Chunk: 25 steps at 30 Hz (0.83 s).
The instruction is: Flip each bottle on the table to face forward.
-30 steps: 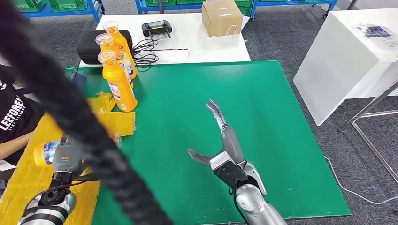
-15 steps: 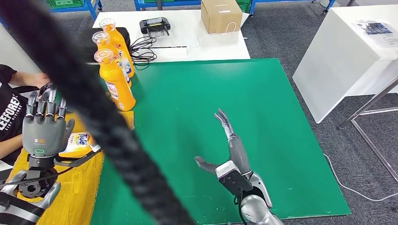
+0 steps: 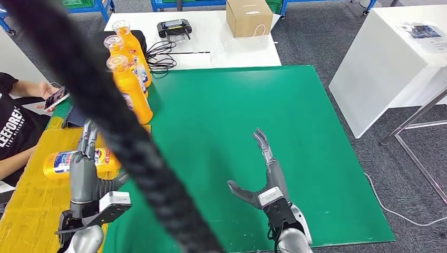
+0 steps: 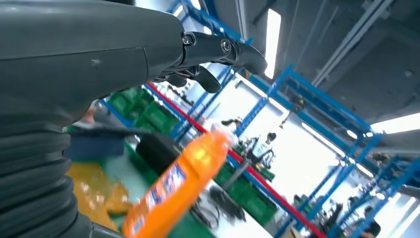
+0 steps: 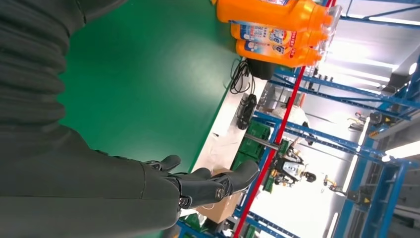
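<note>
Head view: three glossy orange plastic bottles point(image 3: 129, 89) stand upright at ten o'clock on the matte green desk point(image 3: 295, 121). A fourth bottle point(image 3: 66, 162) lies flat on yellow sheeting at eight o'clock, just beyond the left robot hand point(image 3: 87, 168), fingers spread, empty. Right robot hand point(image 3: 266, 176) hovers splayed, empty.

Left hand point(image 3: 84, 171) — off the lying bottle point(image 3: 68, 161), lower.
</note>
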{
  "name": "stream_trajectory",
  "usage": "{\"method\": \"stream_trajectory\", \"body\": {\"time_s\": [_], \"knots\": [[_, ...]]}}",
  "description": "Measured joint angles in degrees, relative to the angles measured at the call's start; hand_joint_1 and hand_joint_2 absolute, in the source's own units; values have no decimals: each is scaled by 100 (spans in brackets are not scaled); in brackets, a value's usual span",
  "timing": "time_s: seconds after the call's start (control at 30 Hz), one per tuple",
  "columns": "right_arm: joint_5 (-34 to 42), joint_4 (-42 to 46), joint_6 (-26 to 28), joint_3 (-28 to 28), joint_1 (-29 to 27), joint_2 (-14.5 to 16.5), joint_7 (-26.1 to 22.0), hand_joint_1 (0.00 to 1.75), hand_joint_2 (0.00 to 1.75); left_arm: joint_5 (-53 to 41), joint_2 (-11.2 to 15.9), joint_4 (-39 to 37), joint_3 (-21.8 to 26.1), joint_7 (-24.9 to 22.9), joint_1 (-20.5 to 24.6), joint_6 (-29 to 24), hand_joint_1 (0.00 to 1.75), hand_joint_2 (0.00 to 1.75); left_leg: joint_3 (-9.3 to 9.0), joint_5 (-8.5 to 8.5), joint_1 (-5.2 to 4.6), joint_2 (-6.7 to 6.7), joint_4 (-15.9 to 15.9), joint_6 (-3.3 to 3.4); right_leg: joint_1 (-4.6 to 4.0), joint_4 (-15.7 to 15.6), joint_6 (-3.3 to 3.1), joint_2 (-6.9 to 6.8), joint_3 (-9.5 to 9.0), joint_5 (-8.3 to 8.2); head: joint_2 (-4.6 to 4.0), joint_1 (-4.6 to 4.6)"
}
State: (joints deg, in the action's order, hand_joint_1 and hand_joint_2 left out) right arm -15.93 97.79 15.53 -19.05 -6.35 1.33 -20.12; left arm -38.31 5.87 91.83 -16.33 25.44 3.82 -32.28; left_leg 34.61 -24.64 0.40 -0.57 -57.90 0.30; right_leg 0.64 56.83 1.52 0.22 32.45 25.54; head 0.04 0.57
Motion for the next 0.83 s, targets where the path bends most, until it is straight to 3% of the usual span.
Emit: {"method": "stream_trajectory", "body": {"time_s": [0.23, 0.4, 0.47, 0.83], "knots": [[33, 38, -17, 84, -72, 30, -22, 0, 175, 322, -251, 5, 16, 84, -156, 230, 0, 175, -1, 1, 9, 1, 0, -1, -5, 0, 0, 0, -1, 0, 0, 0], [203, 33, -4, 203, -232, 97, -170, 0, 175, 2116, -495, 23, 28, 270, -519, 1827, 0, 175, 2, -1, 8, 2, 0, -1, -4, 0, 0, 0, 0, 1, 0, 0], [208, 16, 34, 244, -315, 113, -256, 0, 175, 2554, -594, 1, 30, 301, -674, 2190, 0, 175, 5, -3, 6, 1, 0, 1, -2, 0, 1, 0, 3, 2, 0, 0], [289, -76, 95, 384, -563, 173, -403, 0, 175, 3467, -880, -205, 90, 219, -1007, 2780, 0, 175, 7, -6, 4, 1, 0, 3, -2, -1, 1, 0, 6, 2, 0, 0]]}}
